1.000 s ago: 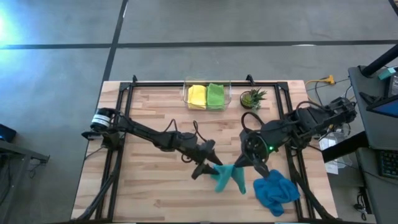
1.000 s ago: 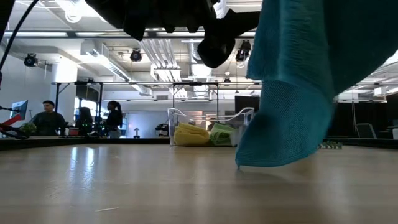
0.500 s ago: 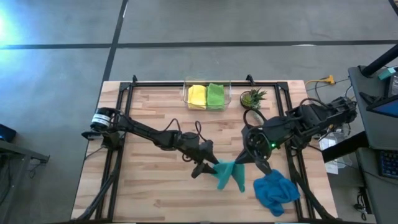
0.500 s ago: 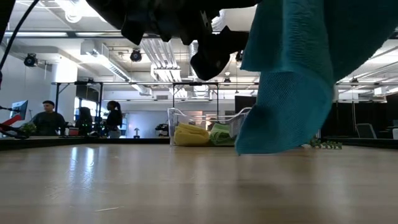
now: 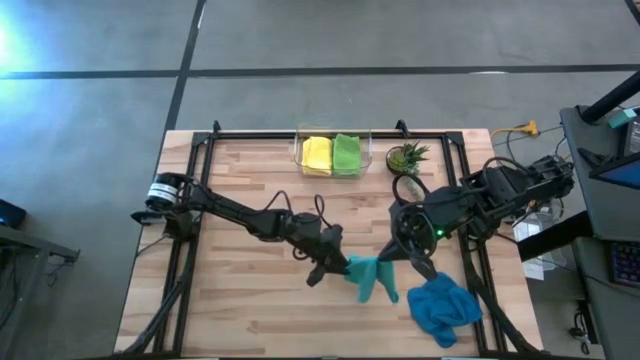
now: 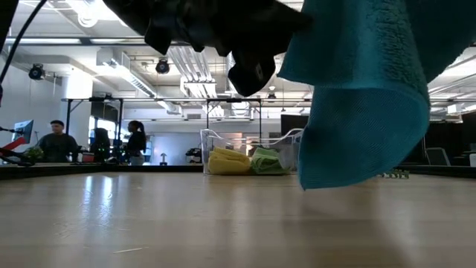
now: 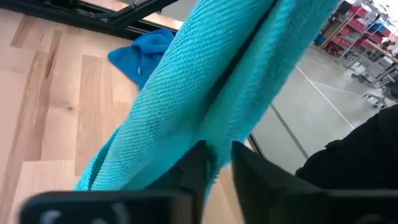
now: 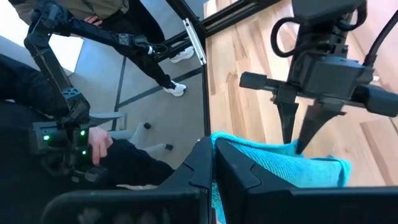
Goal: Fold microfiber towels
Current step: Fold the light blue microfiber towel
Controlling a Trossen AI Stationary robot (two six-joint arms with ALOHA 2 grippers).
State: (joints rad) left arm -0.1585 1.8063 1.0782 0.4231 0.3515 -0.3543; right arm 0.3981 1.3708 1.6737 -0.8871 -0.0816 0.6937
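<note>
Two dark robot arms meet over the front middle of a wooden table, holding a teal towel (image 5: 368,278) in the air between them. The left gripper (image 5: 338,268) has its jaws pinched on one edge of the towel; the wrist view shows the cloth (image 7: 211,106) running between its fingers (image 7: 194,168). The right gripper (image 5: 392,258) has its jaws clamped shut on the opposite edge. In the low view the towel (image 6: 372,97) hangs clear of the table (image 6: 186,223), its lowest fold not touching the boards.

A crumpled blue towel (image 5: 442,308) lies near the front right corner, just beside the hanging cloth. The front left half of the table (image 5: 230,300) is bare wood.

At the back edge a clear bin (image 5: 333,152) holds a yellow towel (image 5: 316,154) and a lime green towel (image 5: 346,154), both folded. A small potted plant (image 5: 406,157) stands just right of the bin. A black frame (image 5: 190,200) rims the table. Beyond lies grey floor; people (image 6: 58,141) sit far behind in a workshop.
</note>
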